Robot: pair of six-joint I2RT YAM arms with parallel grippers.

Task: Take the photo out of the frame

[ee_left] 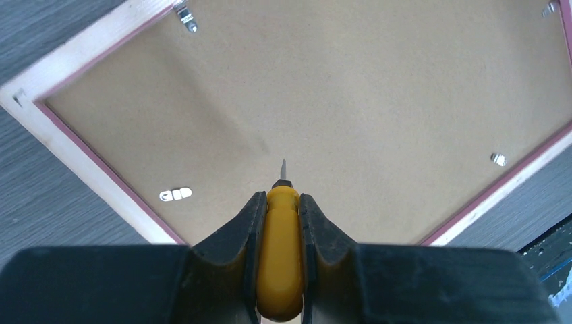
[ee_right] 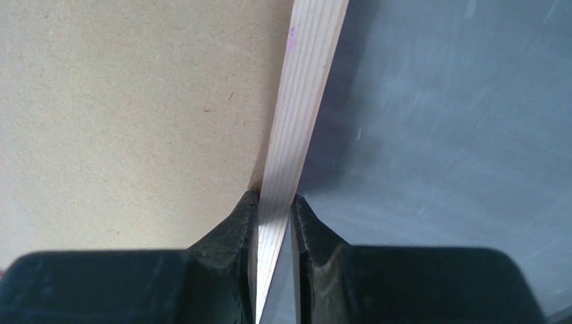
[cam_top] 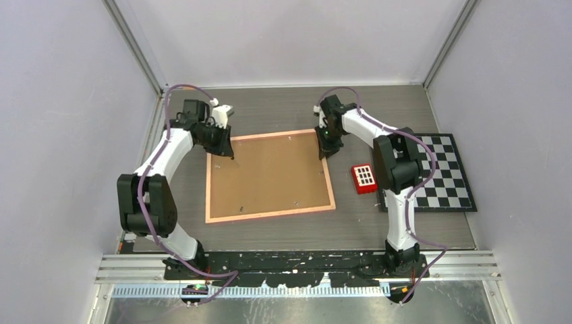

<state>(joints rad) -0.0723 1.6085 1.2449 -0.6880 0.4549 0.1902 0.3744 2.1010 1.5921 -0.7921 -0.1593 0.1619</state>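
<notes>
Left claw (ee_left: 280, 202): at the far left corner of the frame (cam_top: 270, 177), clamped on a yellow-handled tool (ee_left: 280, 256). The tool's thin metal tip points at the brown back panel; contact cannot be told.

Frame: flat on the middle of the table (cam_top: 270, 108), back side up, with a pink border around the brown panel. Small metal clips (ee_left: 175, 194) sit along its edges.

Right claw (ee_right: 273, 202): at the frame's far right corner, closed on the pale wooden side rail.

Red box (cam_top: 364, 178): white squares on top, near the frame's right edge, apart from it.

Checkerboard (cam_top: 442, 177): black and white, flat at the table's right side.
</notes>
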